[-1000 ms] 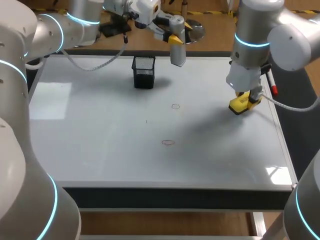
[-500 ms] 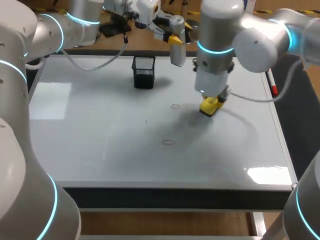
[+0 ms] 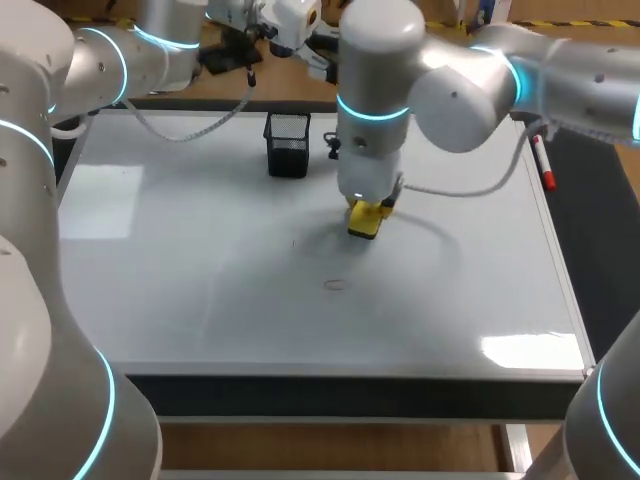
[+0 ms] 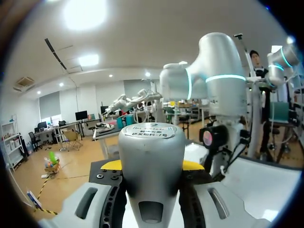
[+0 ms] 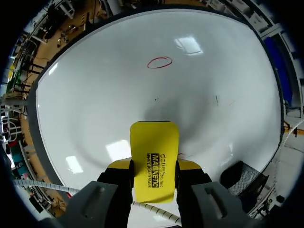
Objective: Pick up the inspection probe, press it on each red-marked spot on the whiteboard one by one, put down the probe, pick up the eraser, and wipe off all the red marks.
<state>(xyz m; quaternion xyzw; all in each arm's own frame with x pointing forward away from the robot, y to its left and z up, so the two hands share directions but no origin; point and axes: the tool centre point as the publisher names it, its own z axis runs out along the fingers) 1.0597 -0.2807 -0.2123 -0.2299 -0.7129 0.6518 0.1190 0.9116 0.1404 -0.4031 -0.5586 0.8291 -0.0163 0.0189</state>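
My right gripper (image 3: 366,216) is shut on the yellow eraser (image 3: 364,220), which it holds down at the whiteboard (image 3: 180,250) near its middle. In the right wrist view the eraser (image 5: 154,159) sits between the fingers, and a red ring mark (image 5: 159,62) lies ahead of it. That same mark (image 3: 336,285) shows in the head view, nearer the front than the eraser. My left gripper (image 4: 151,165) is shut on the grey inspection probe (image 4: 151,161), raised above the board's far edge. In the head view the right arm hides it.
A black mesh holder (image 3: 288,145) stands on the board at the back, left of the right arm, and shows beside the right gripper (image 5: 240,178) too. A red marker pen (image 3: 543,165) lies along the board's right edge.
The right arm has swept left with the eraser, from near the board's right edge to its middle, over where the farther red mark was. The left arm has stayed still.
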